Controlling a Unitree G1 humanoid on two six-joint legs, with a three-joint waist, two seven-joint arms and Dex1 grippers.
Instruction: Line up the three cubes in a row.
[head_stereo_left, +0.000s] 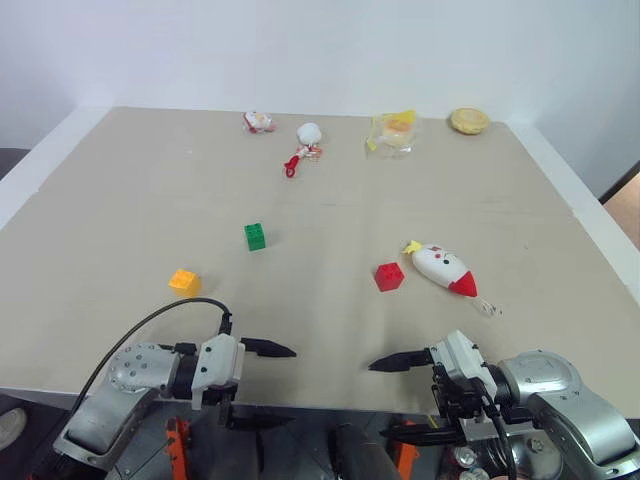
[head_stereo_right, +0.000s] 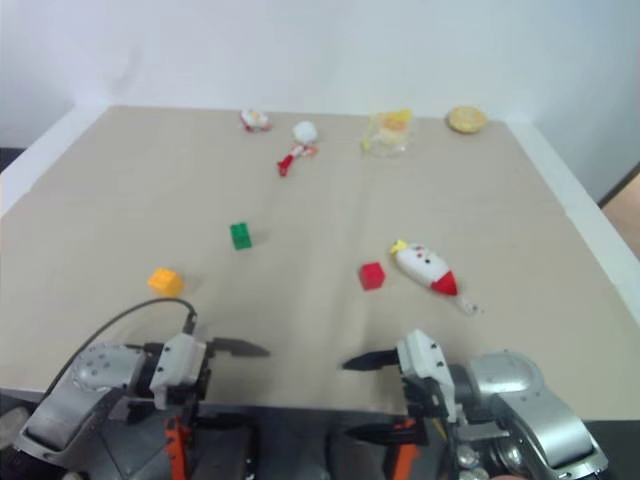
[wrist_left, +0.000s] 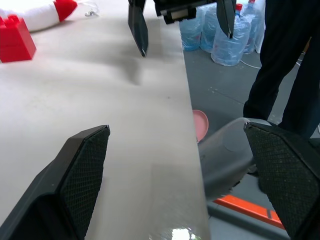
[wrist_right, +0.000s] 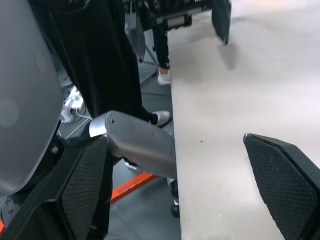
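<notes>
Both end effectors hover at the near tabletop (head_stereo_left: 120, 190) edge, left end effector (head_stereo_left: 262, 385) and right end effector (head_stereo_left: 398, 398) spread wide, empty, tips facing each other, apparently poised to start. Scattered beyond: orange-yellow cube (head_stereo_left: 184, 282) nearest on the left, green cube (head_stereo_left: 255, 236) mid-table, red cube (head_stereo_left: 389, 277) just beside the rocket toy (head_stereo_left: 445, 269). Small studded blocks, well apart, no row yet.
</notes>
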